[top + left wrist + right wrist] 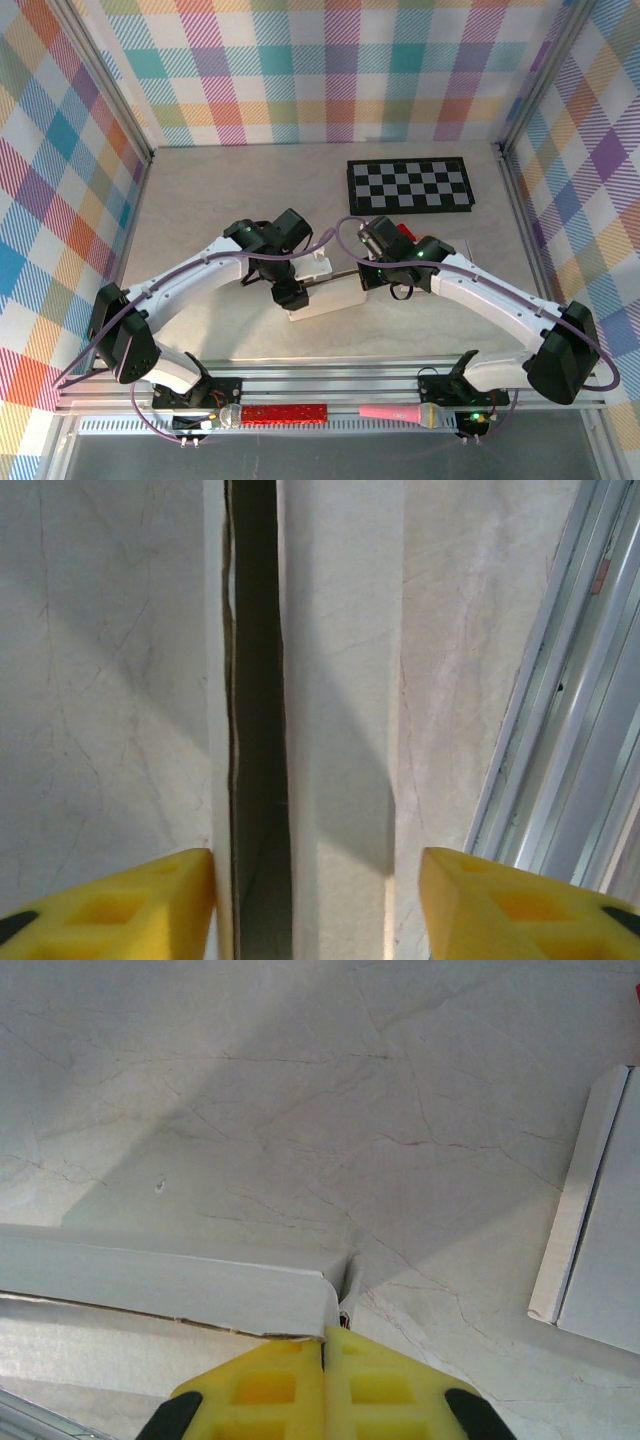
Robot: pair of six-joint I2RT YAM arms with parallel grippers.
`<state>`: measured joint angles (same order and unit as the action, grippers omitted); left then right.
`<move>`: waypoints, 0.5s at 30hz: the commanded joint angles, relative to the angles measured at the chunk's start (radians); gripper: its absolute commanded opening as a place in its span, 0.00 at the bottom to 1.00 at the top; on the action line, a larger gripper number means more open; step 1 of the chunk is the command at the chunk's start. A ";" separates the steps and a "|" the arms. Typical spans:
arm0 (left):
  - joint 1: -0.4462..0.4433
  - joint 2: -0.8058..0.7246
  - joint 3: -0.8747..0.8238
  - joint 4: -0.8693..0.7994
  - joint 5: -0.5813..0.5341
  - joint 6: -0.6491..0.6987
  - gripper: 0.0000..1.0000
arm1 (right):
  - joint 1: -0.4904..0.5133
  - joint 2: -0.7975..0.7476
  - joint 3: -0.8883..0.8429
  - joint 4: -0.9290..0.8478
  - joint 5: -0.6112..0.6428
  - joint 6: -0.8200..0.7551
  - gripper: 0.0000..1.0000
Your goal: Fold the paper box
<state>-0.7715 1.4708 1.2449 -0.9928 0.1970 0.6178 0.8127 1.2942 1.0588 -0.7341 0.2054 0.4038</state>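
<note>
1. The paper box (325, 297) sits on the pale desk (200, 200), right in the middle, between the two arms.
2. The left jaws are down over the box's left end. In the left wrist view the two yellow fingers (110, 910) stand apart, with a doubled box wall (340, 730) running up between them.
3. The left-hand finger is just beside that wall and the other finger (520, 910) stands clear of it, so the jaws are open and straddling, not squeezing.
4. On the other side, the right jaws are at the box's right end. Their yellow fingers (270, 1385) are pressed tight together.
5. A thin flap at the box corner (345, 1285) runs down into their tips, and it looks pinched.
6. Further back, a black-and-white checkerboard (408, 185) lies flat, well apart from the box.
7. At the near edge, a red microphone (285, 413) and a pink microphone (395, 412) lie on the metal rail (340, 385).
</note>
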 commanded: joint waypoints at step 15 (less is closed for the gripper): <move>-0.021 0.029 -0.017 0.032 -0.072 -0.045 0.25 | 0.009 0.016 -0.005 -0.044 -0.011 0.015 0.00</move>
<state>-0.7784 1.4719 1.2404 -0.9871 0.1749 0.5911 0.8127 1.2942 1.0588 -0.7334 0.2058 0.4049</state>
